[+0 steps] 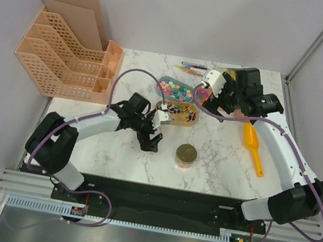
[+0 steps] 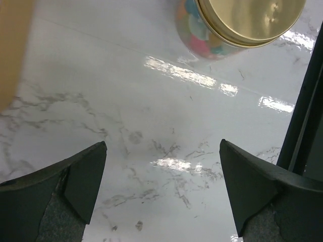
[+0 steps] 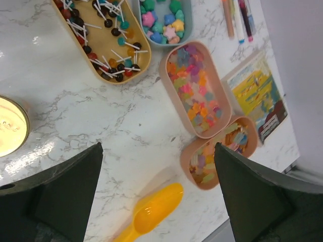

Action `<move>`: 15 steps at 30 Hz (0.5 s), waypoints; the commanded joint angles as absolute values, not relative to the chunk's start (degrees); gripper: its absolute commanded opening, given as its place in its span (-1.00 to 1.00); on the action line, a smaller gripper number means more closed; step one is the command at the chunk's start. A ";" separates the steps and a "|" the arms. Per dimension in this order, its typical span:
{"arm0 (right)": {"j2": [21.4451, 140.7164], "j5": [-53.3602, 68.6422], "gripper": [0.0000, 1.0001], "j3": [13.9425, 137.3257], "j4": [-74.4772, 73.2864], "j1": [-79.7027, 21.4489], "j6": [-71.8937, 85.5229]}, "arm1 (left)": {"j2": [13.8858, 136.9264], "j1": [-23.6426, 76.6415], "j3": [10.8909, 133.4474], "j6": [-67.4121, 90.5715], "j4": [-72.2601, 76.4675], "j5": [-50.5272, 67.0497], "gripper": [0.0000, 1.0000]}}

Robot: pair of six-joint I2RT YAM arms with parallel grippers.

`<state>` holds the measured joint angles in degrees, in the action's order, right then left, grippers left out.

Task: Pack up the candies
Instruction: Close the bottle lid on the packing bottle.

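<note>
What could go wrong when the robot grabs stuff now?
1. The scoop lies close to a small open tray of candies. If the open right gripper comes down for the scoop, it might clip the tray and spill them.
2. The open left gripper sits near the jar. A careless swing could knock it over, though its lid looks on.

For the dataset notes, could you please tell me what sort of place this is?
Probably a robotics lab test cell: two robot arms mounted at a marble-look table, plain grey partition walls around it, and candies sorted in trays as props.
</note>
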<state>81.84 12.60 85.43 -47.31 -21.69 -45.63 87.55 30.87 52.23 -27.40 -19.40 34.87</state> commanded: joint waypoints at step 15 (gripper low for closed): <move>78.76 22.84 0.96 77.44 -44.65 -5.28 -39.72 | 102.12 50.09 55.02 -11.44 -8.55 19.61 1.00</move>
<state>81.95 18.81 79.07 -45.78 -6.68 -39.07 99.29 48.01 55.42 -17.76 -13.15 23.94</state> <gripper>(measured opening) 0.982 0.994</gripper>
